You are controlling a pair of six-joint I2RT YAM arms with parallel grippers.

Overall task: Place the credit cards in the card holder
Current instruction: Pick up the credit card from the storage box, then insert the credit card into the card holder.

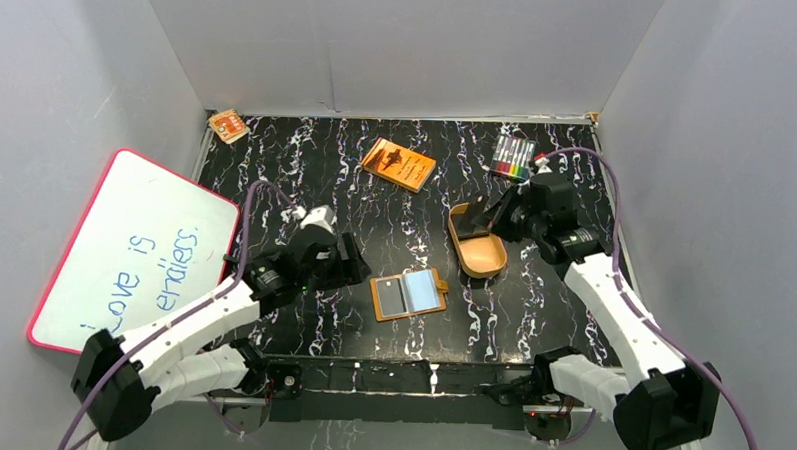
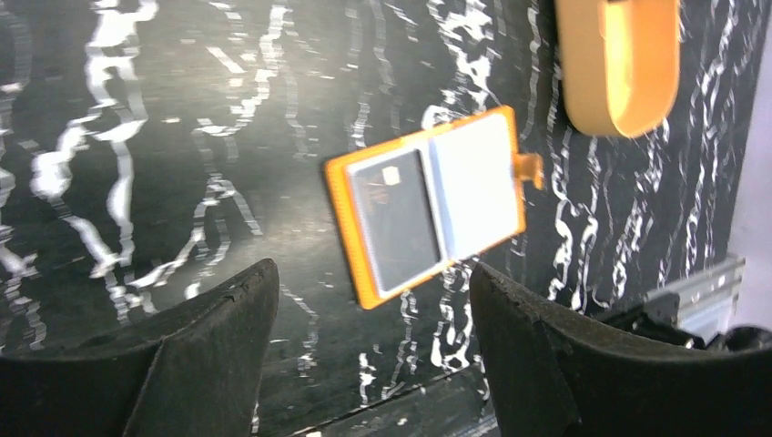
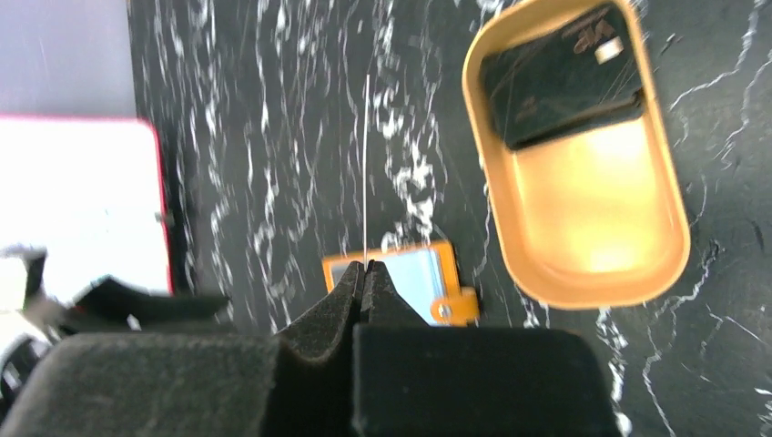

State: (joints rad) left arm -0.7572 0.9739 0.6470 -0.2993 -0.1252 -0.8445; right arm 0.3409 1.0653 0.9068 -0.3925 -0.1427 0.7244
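The card holder point(image 1: 409, 293) lies open on the black marbled table, its pale blue pockets facing up. A black credit card point(image 2: 396, 218) sits in its left pocket. My left gripper point(image 1: 348, 268) hovers just left of it, open and empty point(image 2: 364, 282). My right gripper point(image 1: 495, 220) is over the tan tray point(image 1: 488, 256), shut on a second credit card point(image 1: 478, 216). In the right wrist view that card shows edge-on as a thin line point(image 3: 366, 164) rising from the closed fingertips point(image 3: 366, 269). A third black card point(image 3: 562, 77) lies in the tray point(image 3: 592, 273).
An orange book point(image 1: 399, 164) and a pack of coloured markers point(image 1: 513, 157) lie at the back. A whiteboard point(image 1: 138, 251) leans at the left, with a small orange item point(image 1: 228, 125) in the back left corner. Grey walls enclose the table.
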